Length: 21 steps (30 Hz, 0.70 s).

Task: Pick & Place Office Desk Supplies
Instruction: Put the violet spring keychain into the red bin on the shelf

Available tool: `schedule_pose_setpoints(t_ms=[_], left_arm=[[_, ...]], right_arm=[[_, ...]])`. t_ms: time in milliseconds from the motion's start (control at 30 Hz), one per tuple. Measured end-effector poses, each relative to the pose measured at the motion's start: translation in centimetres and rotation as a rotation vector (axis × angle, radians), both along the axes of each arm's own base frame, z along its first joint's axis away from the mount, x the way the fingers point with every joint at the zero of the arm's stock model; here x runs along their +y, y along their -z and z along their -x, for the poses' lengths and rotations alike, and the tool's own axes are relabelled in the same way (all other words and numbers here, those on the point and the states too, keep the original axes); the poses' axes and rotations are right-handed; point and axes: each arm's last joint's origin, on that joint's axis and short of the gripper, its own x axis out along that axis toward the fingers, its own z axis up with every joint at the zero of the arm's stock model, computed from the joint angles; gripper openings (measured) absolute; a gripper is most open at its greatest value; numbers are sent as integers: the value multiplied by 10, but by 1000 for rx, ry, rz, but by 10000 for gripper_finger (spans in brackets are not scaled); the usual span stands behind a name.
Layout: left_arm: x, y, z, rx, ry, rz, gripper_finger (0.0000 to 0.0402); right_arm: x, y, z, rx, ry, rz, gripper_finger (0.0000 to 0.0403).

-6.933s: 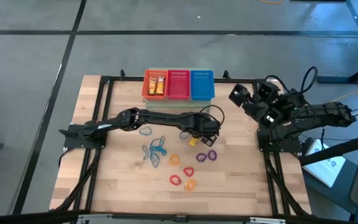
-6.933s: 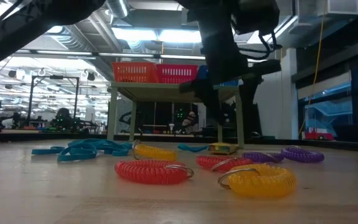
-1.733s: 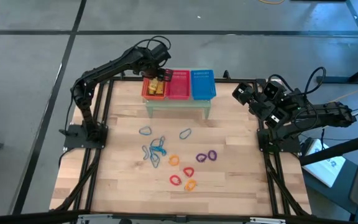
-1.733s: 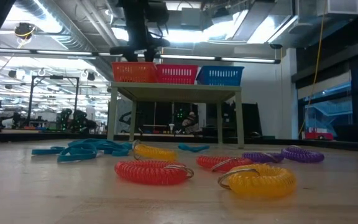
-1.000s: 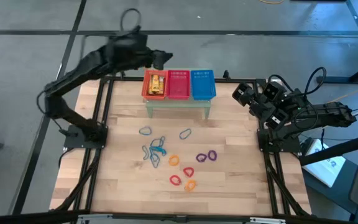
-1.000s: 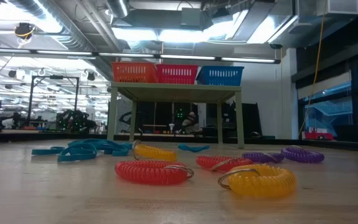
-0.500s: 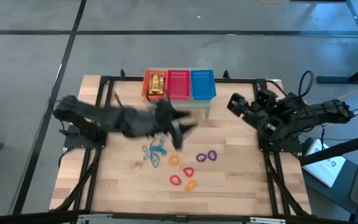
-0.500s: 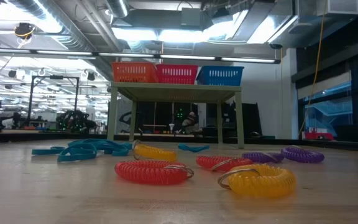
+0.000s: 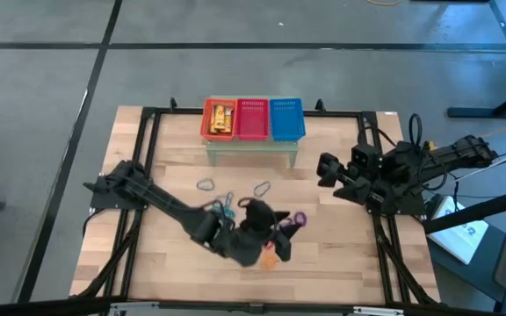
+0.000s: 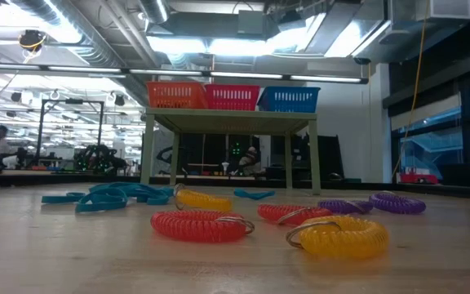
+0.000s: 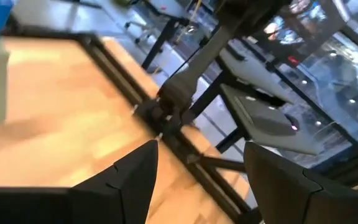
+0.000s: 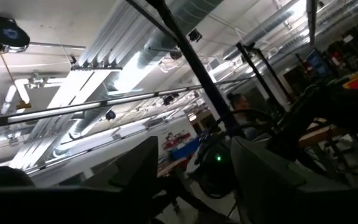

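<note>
Loops of several colours lie in the low view; only overhead shows the left claw (image 9: 275,241), spread wide, above them.

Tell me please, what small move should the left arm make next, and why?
Probably lower the open, empty left gripper onto a coil below it, perhaps the orange loop. It hangs over the cluster, and only the orange basket holds anything.

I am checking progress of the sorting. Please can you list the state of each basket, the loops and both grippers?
Orange basket: holds yellow items.
Red basket: looks empty.
Blue basket: looks empty.
Loops: lying loose on the table.
Left gripper: open, empty.
Right gripper: open, empty.
</note>
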Motion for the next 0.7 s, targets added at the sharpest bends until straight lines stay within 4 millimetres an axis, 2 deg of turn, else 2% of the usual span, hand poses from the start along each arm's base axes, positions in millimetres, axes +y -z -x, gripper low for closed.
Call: schedule_pose_setpoints(t_ms=[167, 233, 333, 500, 700], left_arm=[[-16, 35, 5, 110, -50, 67, 233], [-20, 46, 7, 147, -63, 92, 233], [-26, 53, 11, 156, -76, 112, 233], [-38, 57, 22, 216, -22, 106, 233], [-53, 78, 45, 404, 16, 106, 233]], right_arm=[[10, 3, 3, 35, -88, 8, 206], [17, 9, 3, 106, -134, 32, 206], [28, 24, 2, 265, -139, 73, 206], [41, 51, 4, 514, -30, 165, 206], [45, 76, 6, 720, 194, 245, 206]])
